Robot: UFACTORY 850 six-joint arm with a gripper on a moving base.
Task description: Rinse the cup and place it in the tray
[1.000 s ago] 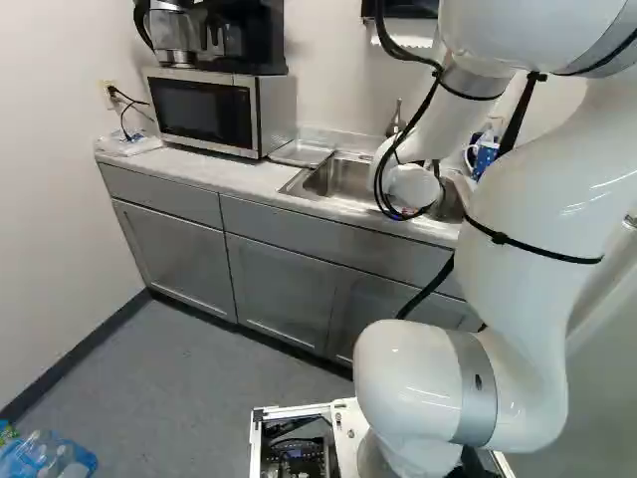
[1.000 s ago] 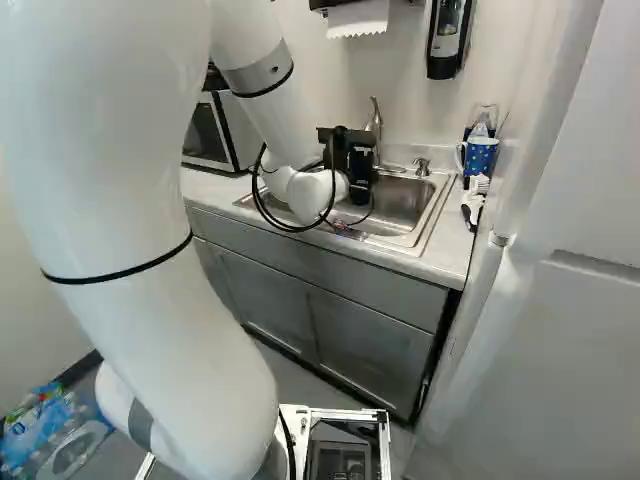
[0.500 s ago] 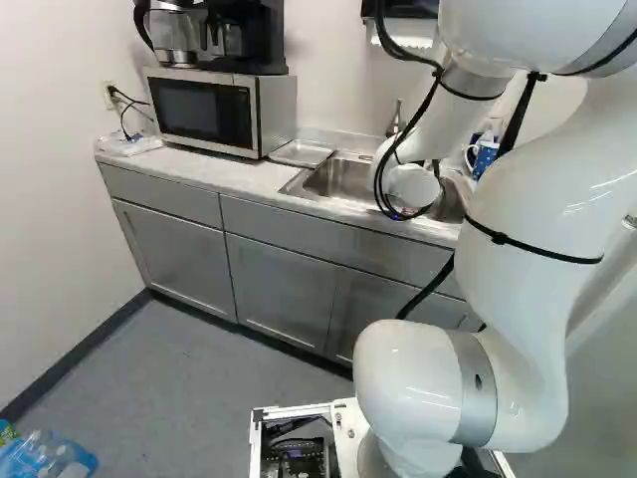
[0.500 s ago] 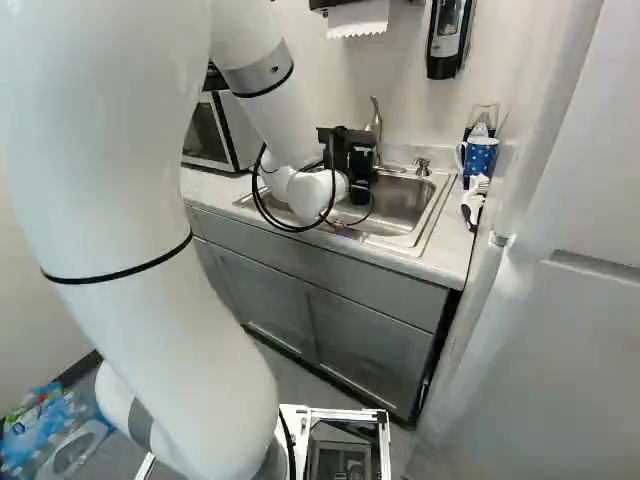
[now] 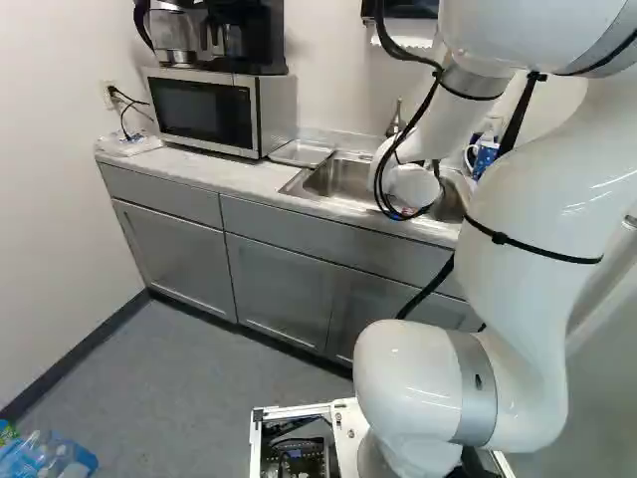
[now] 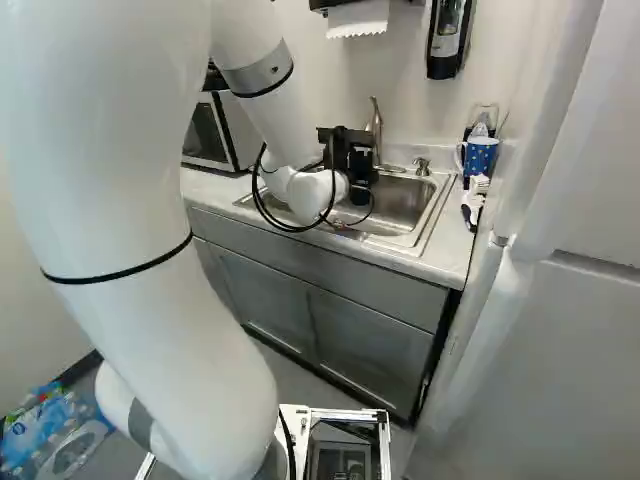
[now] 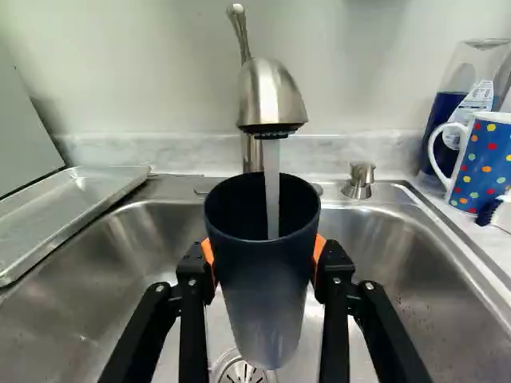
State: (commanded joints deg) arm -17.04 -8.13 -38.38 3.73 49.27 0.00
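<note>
In the right base view my black gripper (image 6: 350, 160) is over the sink, its fingertips hidden. In the wrist view the gripper (image 7: 263, 259) is shut on the dark cup (image 7: 259, 295), an orange pad pressing each side. The cup stands upright, mouth up, under the faucet (image 7: 271, 92), and a stream of water (image 7: 272, 195) runs into it. The metal tray (image 7: 76, 199) lies on the counter beside the sink, near the microwave in the left base view; nothing is seen on it.
The sink basin (image 7: 383, 263) surrounds the cup below. Beyond the sink's other side stand a dotted blue mug (image 7: 483, 163), a clear bottle and a brush (image 7: 501, 214). A soap pump (image 7: 359, 179) is behind the basin. The microwave (image 5: 204, 110) stands beside the tray.
</note>
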